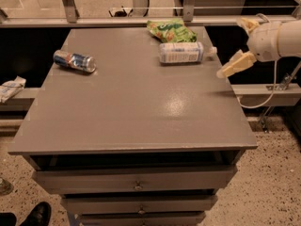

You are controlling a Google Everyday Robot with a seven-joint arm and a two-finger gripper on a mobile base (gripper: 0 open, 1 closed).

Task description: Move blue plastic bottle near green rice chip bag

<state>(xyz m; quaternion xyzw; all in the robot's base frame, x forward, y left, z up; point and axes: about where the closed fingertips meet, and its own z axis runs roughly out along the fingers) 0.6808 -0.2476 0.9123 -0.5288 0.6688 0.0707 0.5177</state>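
The blue plastic bottle (181, 52) lies on its side at the far right of the grey table (131, 112), cap pointing right. The green rice chip bag (171, 30) lies just behind it at the table's far edge, almost touching it. My gripper (232, 47) is to the right of the bottle, beyond the table's right edge and clear of it. It is open and empty, with one cream finger (235, 64) reaching down-left and the other (247, 24) above.
A blue-and-silver can (74, 60) lies on its side at the table's far left. The table has drawers (136, 180) in front. A rail (141, 20) runs behind it. A shoe (33, 214) is on the floor at lower left.
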